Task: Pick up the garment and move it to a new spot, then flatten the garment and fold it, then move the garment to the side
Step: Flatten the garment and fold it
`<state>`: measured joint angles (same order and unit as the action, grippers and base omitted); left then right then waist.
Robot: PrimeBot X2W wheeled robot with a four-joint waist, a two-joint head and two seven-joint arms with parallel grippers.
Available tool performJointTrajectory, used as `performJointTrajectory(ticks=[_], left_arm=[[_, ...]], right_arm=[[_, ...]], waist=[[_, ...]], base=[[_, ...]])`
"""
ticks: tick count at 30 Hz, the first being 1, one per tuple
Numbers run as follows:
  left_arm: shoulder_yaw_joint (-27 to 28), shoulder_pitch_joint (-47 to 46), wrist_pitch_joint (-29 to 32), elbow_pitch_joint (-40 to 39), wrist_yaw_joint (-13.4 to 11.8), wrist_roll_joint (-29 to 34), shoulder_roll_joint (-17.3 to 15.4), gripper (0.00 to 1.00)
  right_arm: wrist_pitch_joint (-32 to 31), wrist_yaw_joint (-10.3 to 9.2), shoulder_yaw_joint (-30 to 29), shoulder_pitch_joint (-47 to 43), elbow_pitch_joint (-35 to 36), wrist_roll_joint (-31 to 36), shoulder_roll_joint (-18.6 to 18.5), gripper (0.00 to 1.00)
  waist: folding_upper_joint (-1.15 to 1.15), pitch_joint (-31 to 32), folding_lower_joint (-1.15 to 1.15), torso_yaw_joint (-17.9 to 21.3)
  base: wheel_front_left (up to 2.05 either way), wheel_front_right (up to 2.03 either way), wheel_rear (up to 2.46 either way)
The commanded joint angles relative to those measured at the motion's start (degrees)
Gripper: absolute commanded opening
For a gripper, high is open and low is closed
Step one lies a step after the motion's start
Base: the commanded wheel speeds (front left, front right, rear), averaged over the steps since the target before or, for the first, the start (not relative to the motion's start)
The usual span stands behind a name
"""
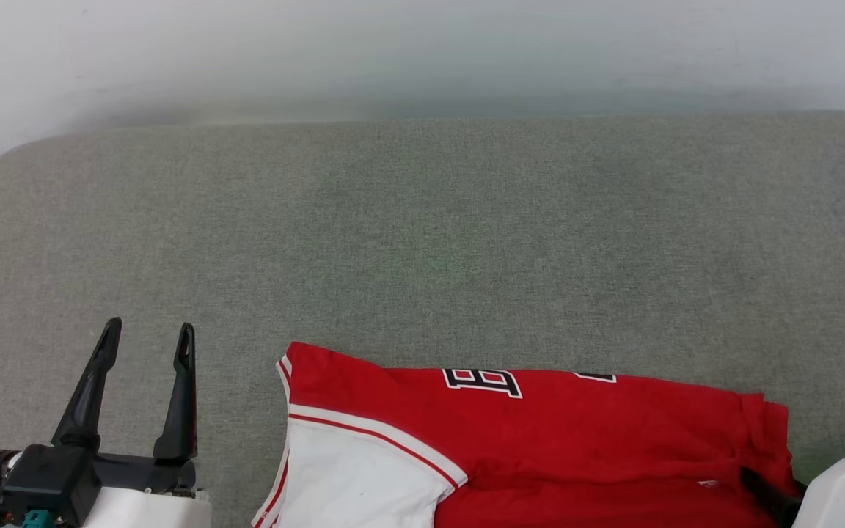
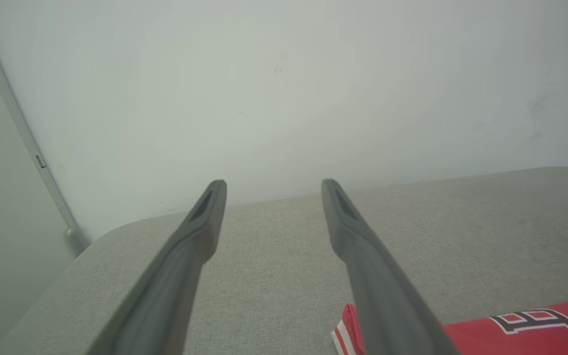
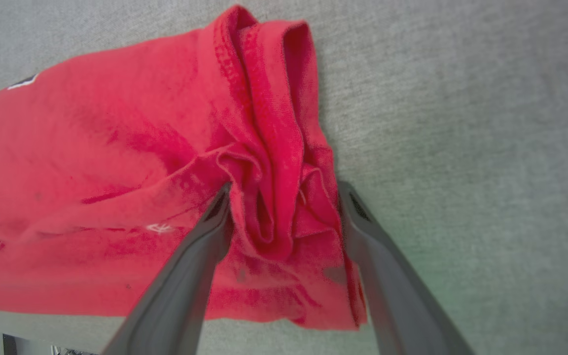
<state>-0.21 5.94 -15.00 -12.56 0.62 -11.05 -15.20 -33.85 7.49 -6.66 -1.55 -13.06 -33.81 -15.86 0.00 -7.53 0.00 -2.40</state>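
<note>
The right gripper [image 3: 285,190] was seen spread, its fingers straddling a bunched fold of the garment [image 1: 540,433], which was laid along the cushion's [image 1: 422,220] near edge, right of middle. The left gripper [image 1: 150,326] was held spread over the cushion's near left. Either a grasp about to close or a release just made was fitted.

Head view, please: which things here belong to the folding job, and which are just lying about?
Job: jersey; left gripper, open; right gripper, open, astride the jersey's bunched edge.
Just there: grey surface; wall.
</note>
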Motion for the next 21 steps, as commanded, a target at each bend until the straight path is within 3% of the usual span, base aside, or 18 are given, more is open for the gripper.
performJointTrajectory(ticks=[1,14,15,16,17,21], left_arm=[[0.83,-0.60,-0.24,0.31,0.93,0.70,0.84,1.00],[3.76,-0.73,-0.24,2.40,5.35,3.48,4.65,1.00],[3.83,-0.64,-0.24,2.49,5.50,3.60,4.81,1.00],[3.92,-0.55,-0.24,2.61,5.75,3.73,4.94,1.00],[4.01,-0.44,-0.24,2.72,5.82,3.80,5.07,1.00],[4.29,0.09,-0.24,3.11,6.35,4.12,5.60,1.00]], right_arm=[[-1.02,0.00,1.97,-0.39,-1.32,-1.06,0.88,1.00],[1.88,0.11,8.89,0.31,-7.87,-4.02,2.03,1.00],[2.64,0.15,9.15,0.59,-7.99,-4.31,2.01,0.46],[3.52,0.15,9.43,1.06,-7.96,-4.59,1.88,0.12],[4.37,0.22,9.95,1.46,-7.64,-4.76,1.61,0.00],[7.94,0.04,10.87,2.47,-7.09,-5.74,-1.71,0.00]], waist=[[0.00,-0.34,0.00,-0.32],[0.00,0.06,0.00,-0.34],[0.00,0.16,0.00,-0.25],[0.00,0.26,0.00,-0.16],[0.00,0.38,0.00,-0.06],[0.00,0.99,0.00,0.68]], base=[[0.00,0.00,0.00],[0.00,0.00,0.00],[0.00,0.00,0.00],[0.00,0.00,0.00],[0.00,0.00,0.00],[0.00,0.00,0.00]])
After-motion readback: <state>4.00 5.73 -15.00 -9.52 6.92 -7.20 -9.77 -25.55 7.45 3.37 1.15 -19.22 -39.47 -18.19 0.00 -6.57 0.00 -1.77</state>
